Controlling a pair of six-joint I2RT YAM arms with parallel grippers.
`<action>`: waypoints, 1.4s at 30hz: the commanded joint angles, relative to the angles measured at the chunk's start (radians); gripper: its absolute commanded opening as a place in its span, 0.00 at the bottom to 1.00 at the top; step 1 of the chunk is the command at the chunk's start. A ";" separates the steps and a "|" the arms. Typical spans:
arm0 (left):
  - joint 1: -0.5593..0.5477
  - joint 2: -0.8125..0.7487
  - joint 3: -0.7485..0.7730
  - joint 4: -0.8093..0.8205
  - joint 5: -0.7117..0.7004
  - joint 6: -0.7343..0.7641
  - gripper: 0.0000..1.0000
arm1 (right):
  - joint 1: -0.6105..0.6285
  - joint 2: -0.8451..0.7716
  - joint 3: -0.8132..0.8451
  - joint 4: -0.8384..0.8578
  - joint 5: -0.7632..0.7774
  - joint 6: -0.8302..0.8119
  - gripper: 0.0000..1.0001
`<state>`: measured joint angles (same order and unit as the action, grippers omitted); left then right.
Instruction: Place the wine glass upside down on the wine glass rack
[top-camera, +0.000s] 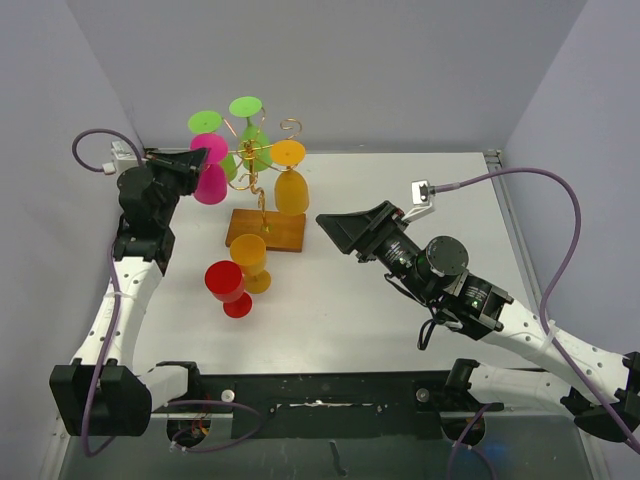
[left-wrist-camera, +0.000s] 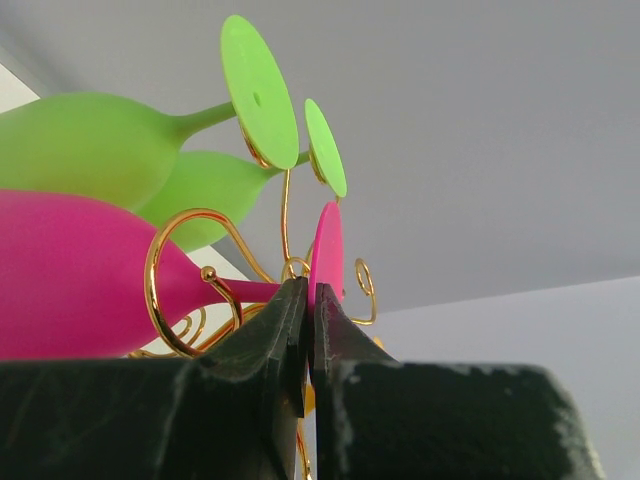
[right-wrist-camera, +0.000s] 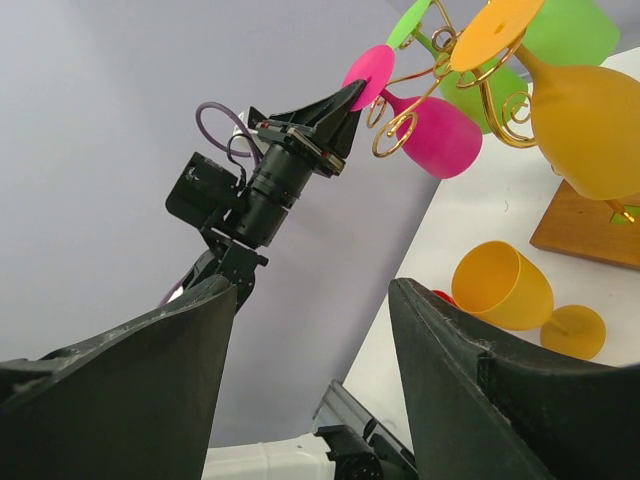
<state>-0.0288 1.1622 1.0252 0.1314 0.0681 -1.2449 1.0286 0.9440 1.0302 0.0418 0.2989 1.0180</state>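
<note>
The gold wire wine glass rack (top-camera: 247, 168) stands on its brown wooden base (top-camera: 270, 232) at the back left. A pink wine glass (top-camera: 211, 184) hangs bowl-down at the rack's left side, its stem in a curled arm (left-wrist-camera: 158, 262). My left gripper (top-camera: 203, 156) is shut on the glass's round pink foot (left-wrist-camera: 327, 248). This shows in the left wrist view (left-wrist-camera: 310, 292) and the right wrist view (right-wrist-camera: 347, 95). My right gripper (top-camera: 335, 228) is open and empty (right-wrist-camera: 310, 290) to the right of the rack.
Two green glasses (top-camera: 255, 143) and one orange glass (top-camera: 290, 190) hang upside down on the rack. An orange glass (top-camera: 250, 256) and a red glass (top-camera: 227, 284) stand upright on the table in front of the base. Grey walls close in on the left and back.
</note>
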 joint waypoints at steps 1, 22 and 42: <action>0.016 0.000 0.058 0.079 -0.017 0.022 0.00 | 0.000 -0.011 0.004 0.036 0.012 0.001 0.63; 0.039 -0.046 0.099 -0.070 -0.086 0.092 0.00 | 0.002 0.013 0.026 0.028 -0.003 -0.001 0.63; 0.031 -0.127 0.027 -0.127 0.009 0.078 0.00 | 0.003 0.011 0.013 0.023 -0.004 0.012 0.63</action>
<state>0.0021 1.0752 1.0542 -0.0132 0.0444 -1.1748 1.0290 0.9520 1.0302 0.0353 0.2958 1.0256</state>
